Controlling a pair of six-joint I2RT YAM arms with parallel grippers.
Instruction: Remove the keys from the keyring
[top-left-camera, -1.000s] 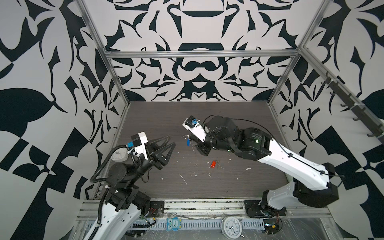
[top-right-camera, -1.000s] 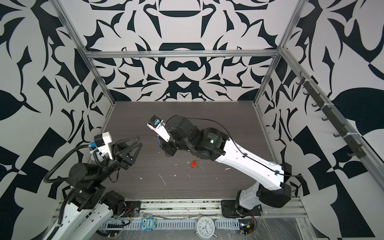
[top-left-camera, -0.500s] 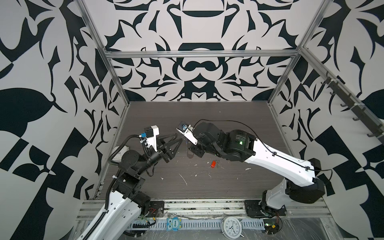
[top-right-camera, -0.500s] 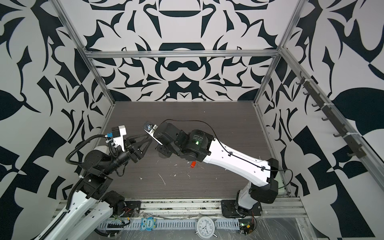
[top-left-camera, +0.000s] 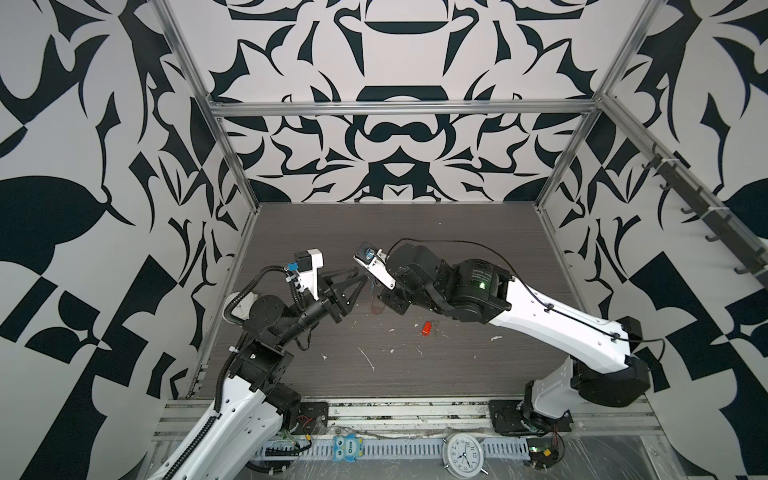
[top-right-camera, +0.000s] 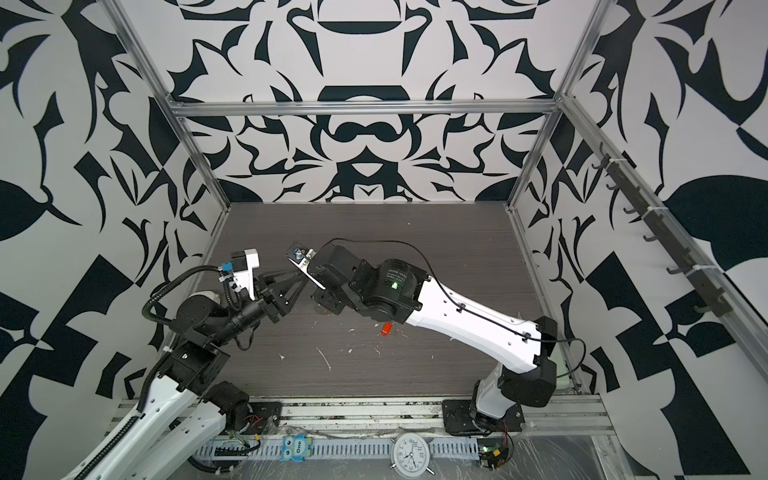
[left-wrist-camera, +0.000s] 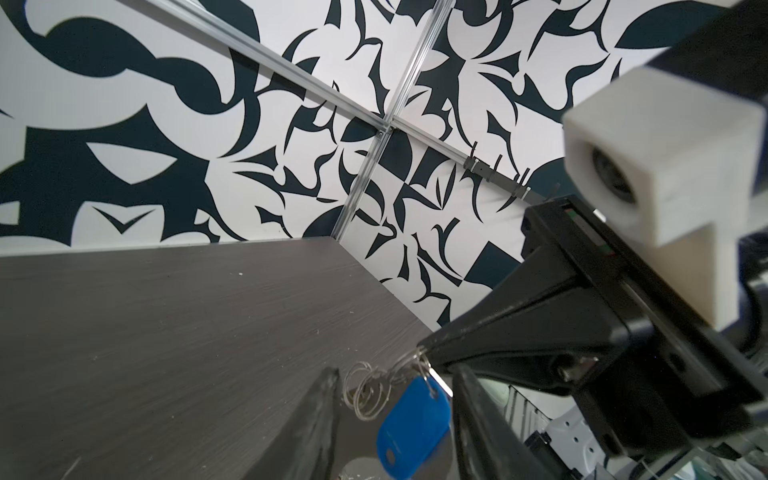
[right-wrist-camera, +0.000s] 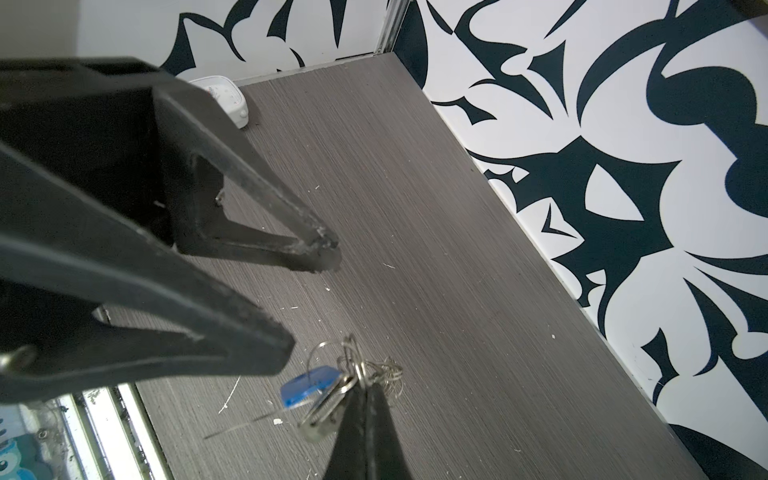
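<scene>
Over the dark tabletop (top-left-camera: 415, 374), the step in hand seems to be taking the blue-tagged key off with both arms. To do it well, the right end effector (right-wrist-camera: 368, 386), which is closed tight on the keyring (right-wrist-camera: 388, 370) and holds it in the air, should stay firm and not turn. The left end effector (left-wrist-camera: 395, 374) has its jaws about half apart. It should close on the flat faces of the blue tag and pull along the wire, not across it. A grip on the thin loops would probably slip.

The blue-tagged key (left-wrist-camera: 415, 428) hangs just under the right tips, between the two left fingers; whether it touches one of them I cannot tell. The red-tagged key (top-left-camera: 425, 328) lies alone on the tabletop, well apart from both end effectors, so it looks already free.
</scene>
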